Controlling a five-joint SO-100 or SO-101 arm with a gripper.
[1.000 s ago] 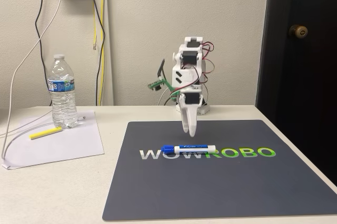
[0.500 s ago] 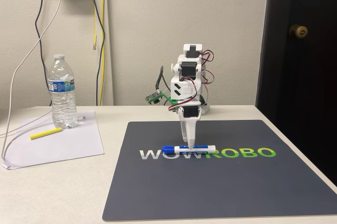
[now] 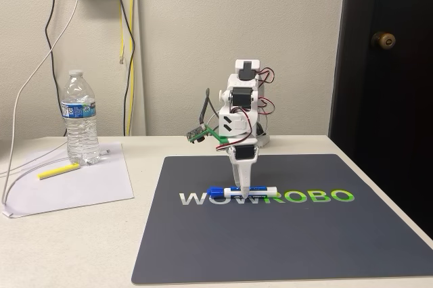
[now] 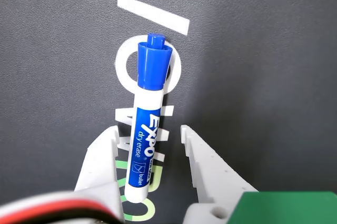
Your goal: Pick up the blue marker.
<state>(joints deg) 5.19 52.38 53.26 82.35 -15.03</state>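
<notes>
Gripper (image 4: 150, 137) lowered over the blue marker (image 4: 148, 134), fingers spread to either side of the barrel.

The marker is seen lying flat on the dark mat (image 3: 203, 247), across its printed lettering, cap toward 12 o'clock in the wrist view; the open jaws straddle it with a gap each side, probably so that they can be closed on it. In the fixed view a water bottle (image 3: 80, 117) and a yellow highlighter (image 3: 58, 171) are found at 9 o'clock on paper (image 3: 81, 186); a dark door (image 3: 385, 65) is at 3 o'clock.

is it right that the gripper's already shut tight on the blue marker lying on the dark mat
Not quite. In the wrist view the gripper is open: its fingers straddle the blue marker with gaps either side. The marker does lie on the dark mat.
</notes>
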